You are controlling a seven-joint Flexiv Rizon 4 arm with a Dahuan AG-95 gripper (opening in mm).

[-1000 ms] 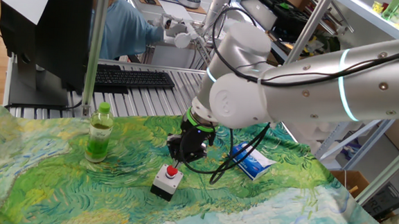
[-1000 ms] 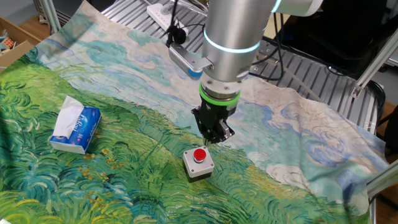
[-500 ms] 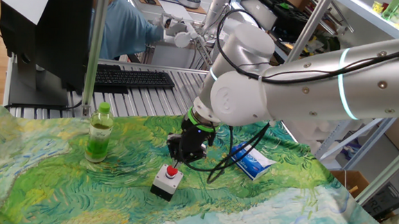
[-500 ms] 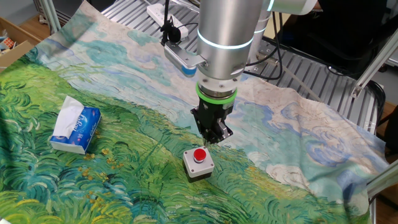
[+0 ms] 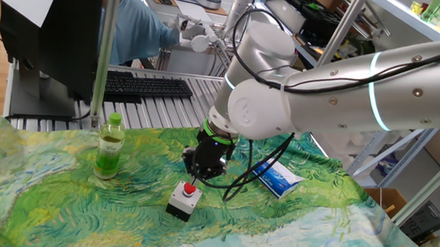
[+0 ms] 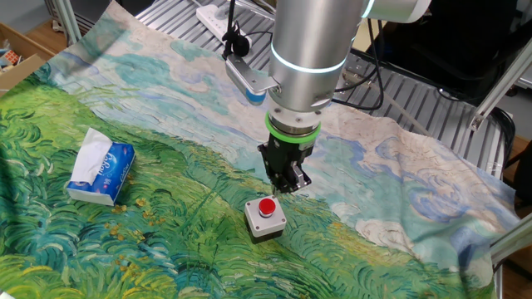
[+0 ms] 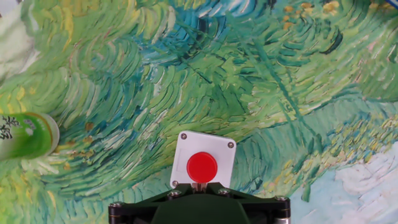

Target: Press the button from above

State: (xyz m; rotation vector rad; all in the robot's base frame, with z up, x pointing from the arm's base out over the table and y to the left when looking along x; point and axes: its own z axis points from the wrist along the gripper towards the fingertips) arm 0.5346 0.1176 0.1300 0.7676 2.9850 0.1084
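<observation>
The button (image 6: 267, 208) sits on the painted cloth (image 6: 166, 241), well apart from the green bottle (image 5: 110, 147). The gripper (image 6: 287, 184) hangs just above the button, slightly to one side; its fingers are closed together.

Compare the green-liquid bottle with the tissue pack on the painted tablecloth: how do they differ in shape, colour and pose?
The green-liquid bottle is round and see-through with a green cap; the tissue pack is boxy, blue and white. The bottle stands upright; the pack lies flat with a white tissue sticking out. In one fixed view, the bottle stands left of the button, the pack right of it. Both rest on the tablecloth, untouched by the gripper.
</observation>
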